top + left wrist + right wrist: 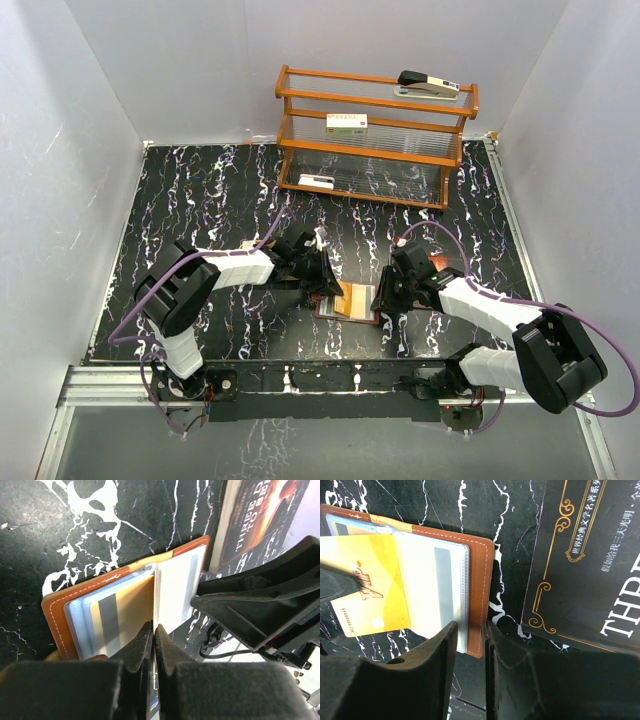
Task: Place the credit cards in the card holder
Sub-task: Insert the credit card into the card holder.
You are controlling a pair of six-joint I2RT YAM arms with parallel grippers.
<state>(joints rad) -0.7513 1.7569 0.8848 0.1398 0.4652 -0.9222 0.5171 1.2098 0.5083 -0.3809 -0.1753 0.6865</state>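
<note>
Right wrist view: "VIP" gold card (370,592) in left end effector (154,632)'s pinch; right end effector (470,630) clamps wallet (481,580).

gold card (367,587): "VIP" | dark booklet (590,565): "THRE", Chinese lettering

in the top view the card holder (348,301) is mostly in view between the two grippers at its sides, and the gold card and pale pockets show between them. the dark booklet (437,268) to the right of the card holder is almost wholly under the right arm. in the right wrist view that booklet (585,560) is cut off by the right and top edges, its pale lettering broken off. the gold card (370,585) over the card holder has its left part hidden behind a dark finger. in the left wrist view, whether the left gripper (153,630) pinches a pocket sheet or a card cannot be told.
</note>
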